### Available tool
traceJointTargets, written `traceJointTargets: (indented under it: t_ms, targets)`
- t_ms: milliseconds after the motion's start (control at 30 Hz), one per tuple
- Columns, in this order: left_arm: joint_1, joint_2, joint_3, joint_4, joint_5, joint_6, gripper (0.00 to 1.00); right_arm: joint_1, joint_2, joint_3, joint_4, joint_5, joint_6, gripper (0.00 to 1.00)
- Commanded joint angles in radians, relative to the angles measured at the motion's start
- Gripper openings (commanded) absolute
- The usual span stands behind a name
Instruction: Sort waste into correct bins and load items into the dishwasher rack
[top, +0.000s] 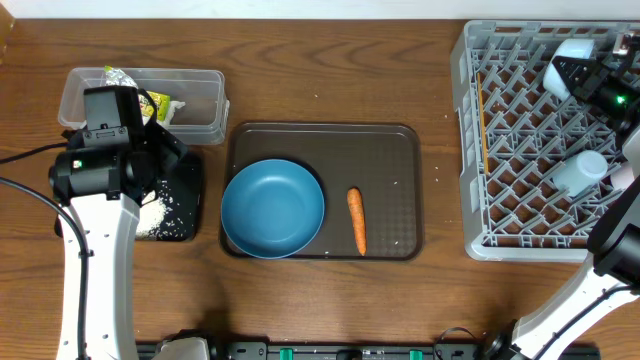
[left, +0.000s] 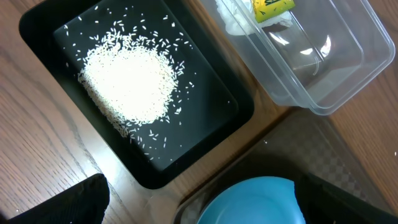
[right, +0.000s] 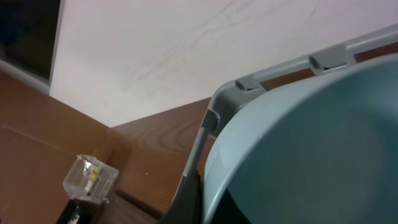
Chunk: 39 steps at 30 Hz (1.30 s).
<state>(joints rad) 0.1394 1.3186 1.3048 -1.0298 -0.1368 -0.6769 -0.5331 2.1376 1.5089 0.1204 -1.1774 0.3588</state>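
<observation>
Our right jaws are closed at the pale-blue bowl over the far corner of the rack; we cannot tell if they pinch its rim. A weak hold may drop it crooked on the grid. Our left jaws hang wide above the rice.

I find a lab test bench dressed as a kitchen station. Grounds: a bare wooden table against a blank white wall, with a dishwasher rack and tray set directly on it.
</observation>
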Motion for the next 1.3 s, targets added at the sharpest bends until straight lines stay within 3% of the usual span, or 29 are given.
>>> traceJointTargets:
  t_ms: [0,267,400,700,967,1100,1267]
  targets:
    - [0.000,0.003,0.008,-0.006,-0.005,0.006,0.98,-0.009,0.015,0.000,-0.007,-0.004,0.004,0.06]
    - [0.000,0.003,0.008,-0.006,-0.005,0.006,0.98,-0.067,0.015,0.000,-0.008,-0.001,0.023,0.16]
    - [0.000,0.003,0.008,-0.006,-0.005,0.006,0.98,-0.103,0.015,0.000,-0.009,-0.002,0.056,0.26]
    - [0.000,0.003,0.008,-0.006,-0.005,0.006,0.98,-0.126,0.015,0.000,-0.072,-0.001,0.048,0.18]
    - [0.000,0.003,0.008,-0.006,-0.005,0.006,0.98,-0.093,-0.066,0.000,-0.108,0.070,0.014,0.27]
    - [0.000,0.003,0.008,-0.006,-0.005,0.006,0.98,-0.026,-0.180,0.013,-0.303,0.312,-0.135,0.37]
    - [0.000,0.003,0.008,-0.006,-0.005,0.006,0.98,0.165,-0.242,0.074,-0.548,0.955,-0.337,0.57]
